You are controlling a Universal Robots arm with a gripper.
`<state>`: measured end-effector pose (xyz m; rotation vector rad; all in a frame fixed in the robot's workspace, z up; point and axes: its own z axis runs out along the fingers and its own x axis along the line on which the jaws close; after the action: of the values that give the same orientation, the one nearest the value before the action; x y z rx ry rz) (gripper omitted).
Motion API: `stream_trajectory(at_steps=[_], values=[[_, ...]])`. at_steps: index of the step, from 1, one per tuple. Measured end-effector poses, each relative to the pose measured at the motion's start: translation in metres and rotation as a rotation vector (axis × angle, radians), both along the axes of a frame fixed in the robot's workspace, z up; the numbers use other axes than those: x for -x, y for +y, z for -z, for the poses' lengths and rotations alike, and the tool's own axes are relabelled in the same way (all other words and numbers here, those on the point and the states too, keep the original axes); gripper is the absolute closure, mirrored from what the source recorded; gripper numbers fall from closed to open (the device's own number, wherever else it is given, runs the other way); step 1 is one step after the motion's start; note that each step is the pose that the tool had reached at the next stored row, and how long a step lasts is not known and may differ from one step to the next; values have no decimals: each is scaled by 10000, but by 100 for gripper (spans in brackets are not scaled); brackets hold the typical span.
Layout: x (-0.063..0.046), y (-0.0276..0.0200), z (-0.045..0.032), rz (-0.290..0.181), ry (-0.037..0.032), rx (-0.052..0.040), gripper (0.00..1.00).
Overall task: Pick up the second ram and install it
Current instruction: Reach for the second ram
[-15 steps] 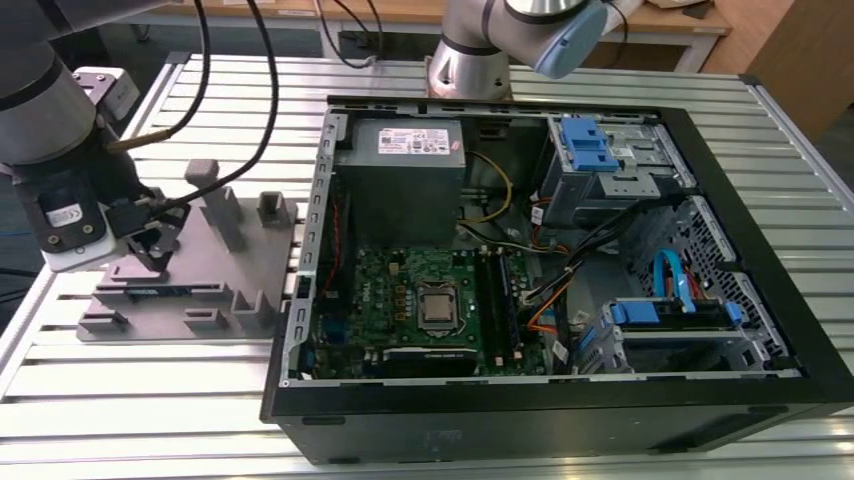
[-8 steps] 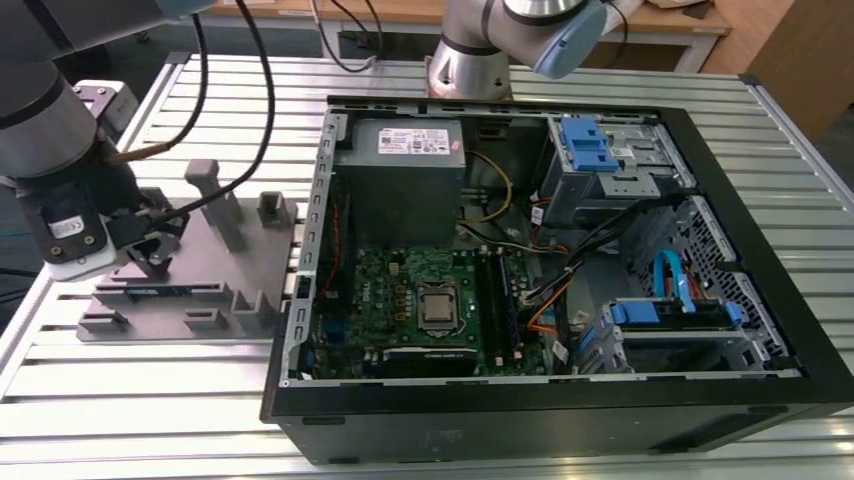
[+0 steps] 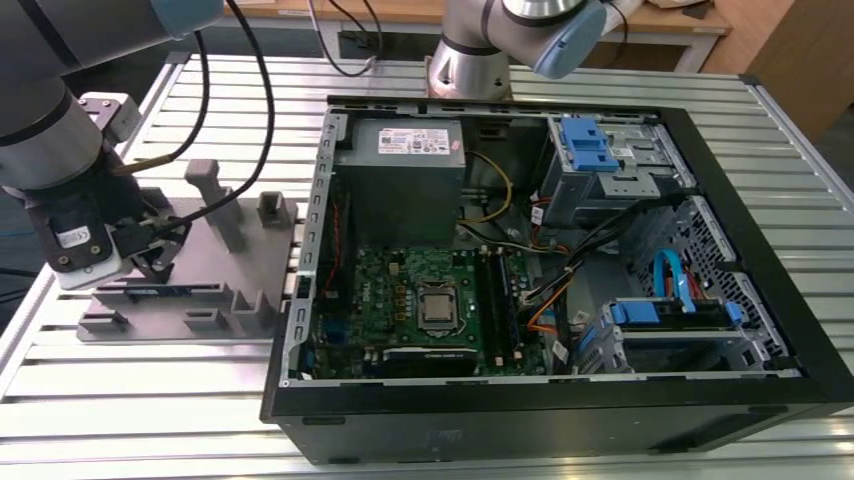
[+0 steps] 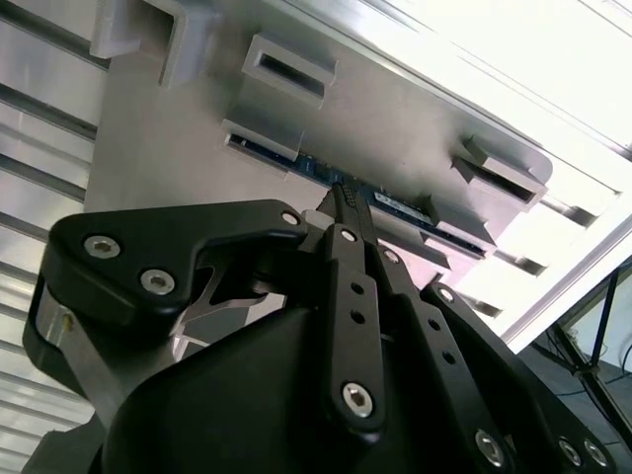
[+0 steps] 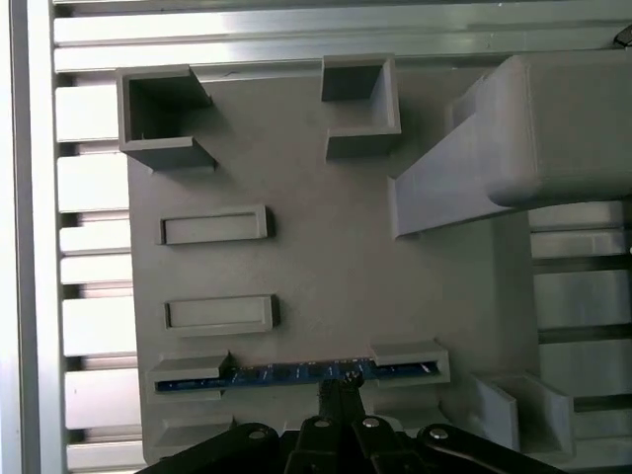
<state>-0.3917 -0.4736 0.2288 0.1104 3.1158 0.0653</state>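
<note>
Claw (image 5: 339, 387) low over the grey holder block (image 5: 336, 257), fingertips drawn together. Touches, about mid-length, the upper edge of the second ram (image 5: 276, 374), standing on edge in a slot between two end brackets along one side of the block. No telling of any true pinch on it. Block lying on the slatted desk (image 3: 160, 380), to the exterior view's left of the open computer case (image 3: 534, 420).
</note>
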Motion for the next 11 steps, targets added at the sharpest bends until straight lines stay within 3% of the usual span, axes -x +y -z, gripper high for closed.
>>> stream_trajectory(at_steps=[11], values=[[1,1,3,2,-1,0,89]])
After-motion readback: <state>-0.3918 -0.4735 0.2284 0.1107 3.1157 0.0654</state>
